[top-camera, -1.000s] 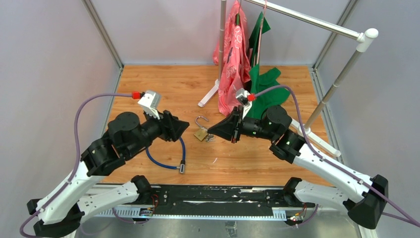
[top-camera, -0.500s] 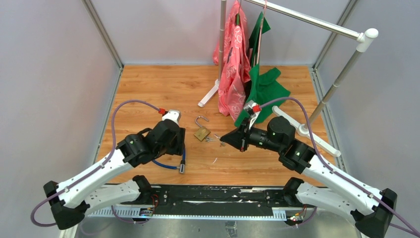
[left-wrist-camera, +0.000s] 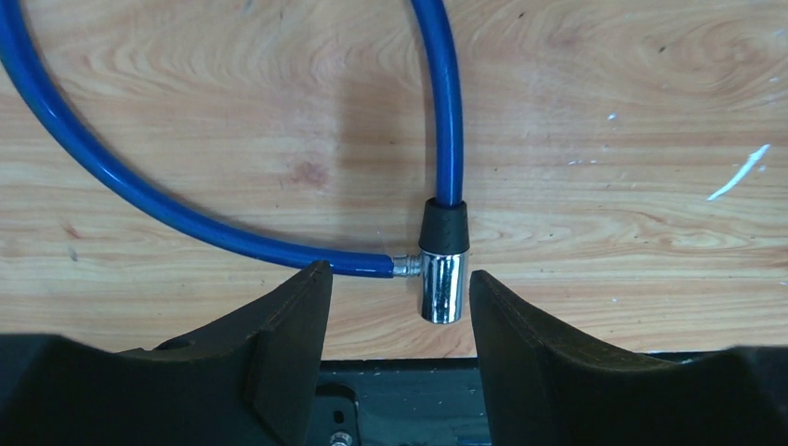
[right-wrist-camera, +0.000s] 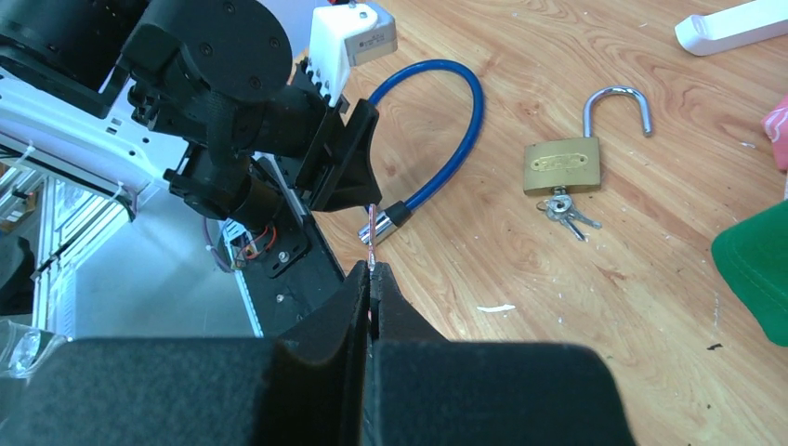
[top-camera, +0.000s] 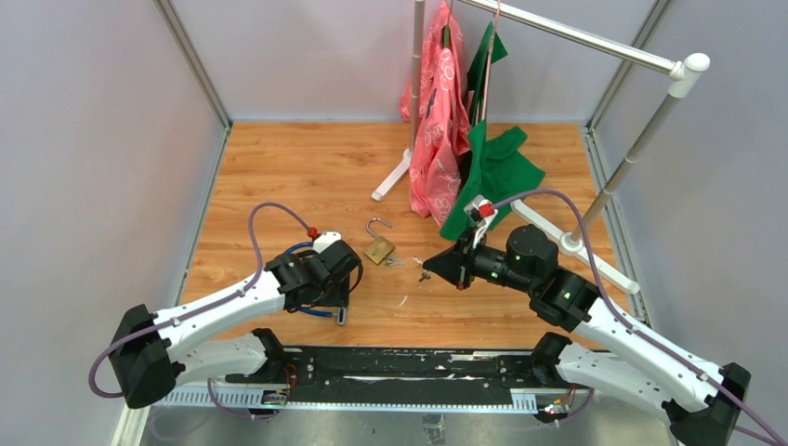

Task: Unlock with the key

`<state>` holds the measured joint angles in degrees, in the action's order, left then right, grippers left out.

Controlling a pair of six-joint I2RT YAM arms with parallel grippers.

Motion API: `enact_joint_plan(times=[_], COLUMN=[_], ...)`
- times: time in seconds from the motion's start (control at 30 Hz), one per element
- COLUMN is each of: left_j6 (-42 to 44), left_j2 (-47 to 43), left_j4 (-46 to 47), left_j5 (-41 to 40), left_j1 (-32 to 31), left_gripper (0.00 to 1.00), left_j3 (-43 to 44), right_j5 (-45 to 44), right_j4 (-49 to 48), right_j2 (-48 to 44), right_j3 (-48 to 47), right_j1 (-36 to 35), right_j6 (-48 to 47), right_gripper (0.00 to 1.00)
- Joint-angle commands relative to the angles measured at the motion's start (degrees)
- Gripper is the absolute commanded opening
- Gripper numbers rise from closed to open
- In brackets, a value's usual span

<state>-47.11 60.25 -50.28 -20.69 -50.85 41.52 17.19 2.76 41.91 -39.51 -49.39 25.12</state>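
Now the open left jaws are coming down above the cable lock's chrome barrel [left-wrist-camera: 442,286] and should be centring before pinching, while the right jaws are clamping the key [right-wrist-camera: 371,232].

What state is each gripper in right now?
Left gripper: open, jaws above the cable lock end, not clamped.
Right gripper: shut on a thin key, seen edge-on.

One brass padlock [top-camera: 377,249], one blue cable lock [left-wrist-camera: 443,251], one clothes rack [top-camera: 576,35], two hanging garments [top-camera: 437,121].
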Motion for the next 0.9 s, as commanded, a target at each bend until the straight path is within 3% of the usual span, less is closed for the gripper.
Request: enact_joint_plan(times=[0.0,0.53,0.87], left_j6=[-4.5,-7.2,-8.6], left_j2=[1.0,11.5,17.8], left_j4=[4.5,13.6,16.7], left_j5=[1.4,3.5,2.6], left_j1=[0.0,-1.5,-3.2], left_gripper=[0.61,0.57,0.46], left_j3=[-3.1,-7.5,-8.2], right_j5=[-1.6,-2.4,-2.7], right_j4=[1.7,2.9,3.5], right_j2=[-0.7,1.3,2.4], right_j3=[0.9,0.3,-0.5], right_j1=[-0.2,-0.2,-0.2], right_j6=[-1.6,-2.2,-2.4], right_gripper=[0.0,0.0,0.0])
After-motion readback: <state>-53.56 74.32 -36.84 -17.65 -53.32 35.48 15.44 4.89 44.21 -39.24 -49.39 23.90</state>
